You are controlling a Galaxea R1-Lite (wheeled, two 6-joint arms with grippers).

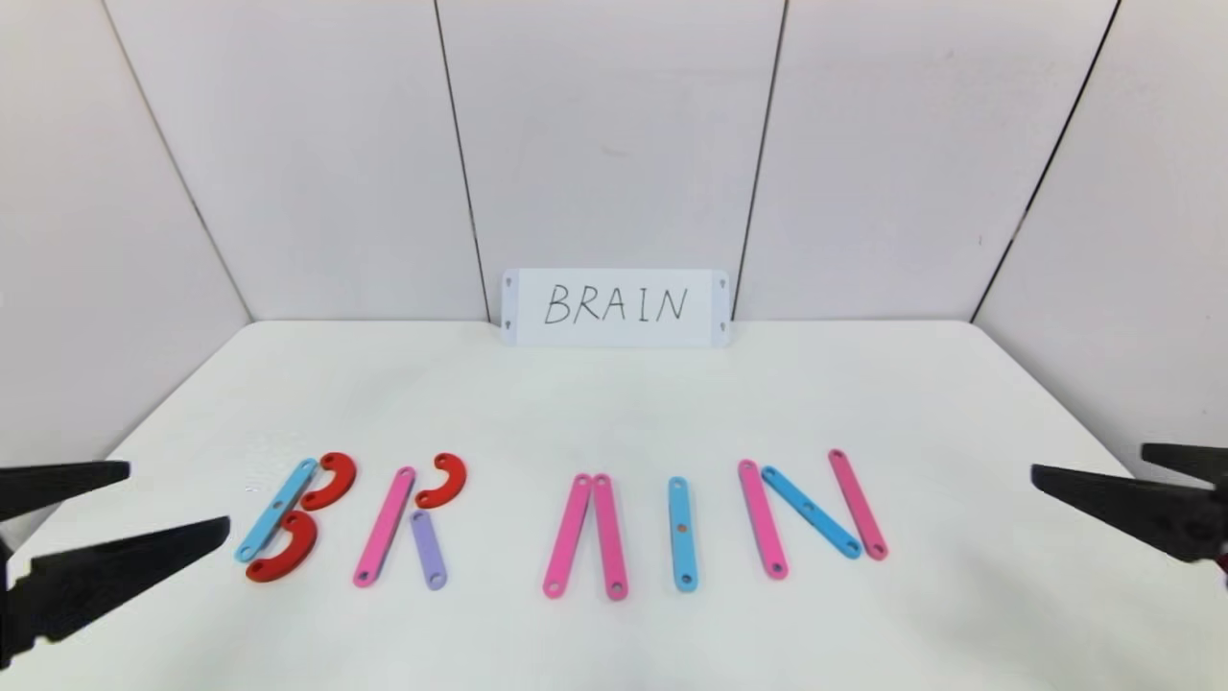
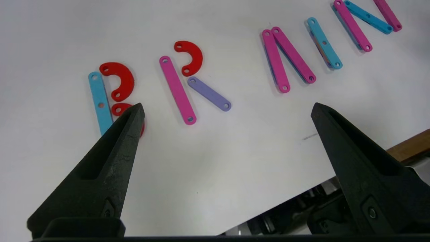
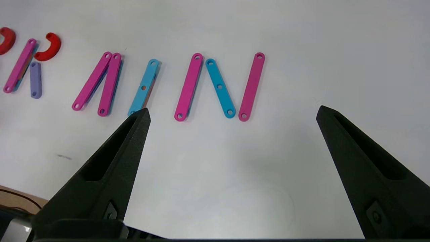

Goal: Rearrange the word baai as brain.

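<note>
Five letters, B R A I N [image 1: 614, 523], lie in one row across the white table [image 1: 614, 403], in front of the white card [image 1: 615, 307] handwritten BRAIN. B = blue strip [image 1: 276, 509] + two red curves. R = pink strip, red curve, purple strip [image 1: 428, 549]. A = two pink strips meeting at the far end, no crossbar. Left gripper [image 1: 177, 499] hovers at the table's left edge, just beside the B, fingers spread wide, nothing held. Right gripper [image 1: 1089, 463] sits at the right edge, well apart from the N [image 1: 811, 513], also spread wide and empty.
</note>
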